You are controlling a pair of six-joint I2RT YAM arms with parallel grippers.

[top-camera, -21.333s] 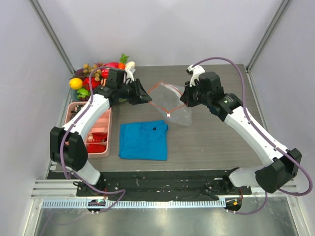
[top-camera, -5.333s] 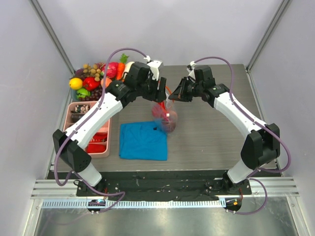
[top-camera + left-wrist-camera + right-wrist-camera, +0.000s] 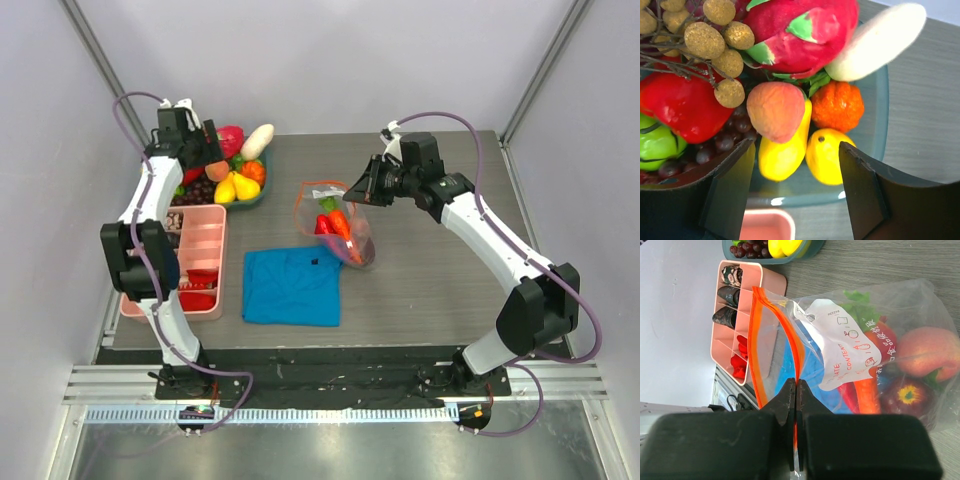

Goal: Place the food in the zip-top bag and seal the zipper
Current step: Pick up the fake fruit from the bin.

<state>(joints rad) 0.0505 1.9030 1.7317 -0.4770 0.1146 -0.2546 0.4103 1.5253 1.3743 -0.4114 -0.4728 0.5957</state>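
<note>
Bag held by its mouth, left arm over the fruit bowl.
The right jaws are closed on the zipper (image 3: 754, 345) of the zip-top bag (image 3: 338, 228), which sits mid-desk (image 3: 430, 270) just beyond the blue cloth (image 3: 292, 285) (carrot (image 3: 340, 222) and peach (image 3: 930, 352) inside); the left jaws stand open, gripping nothing, over the food (image 3: 776, 111) in the teal bowl (image 3: 875, 150).

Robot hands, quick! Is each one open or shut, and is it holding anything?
Left gripper: open, fingers empty, above the bowl of toy fruit.
Right gripper: shut on the zipper of the zip-top bag.
</note>
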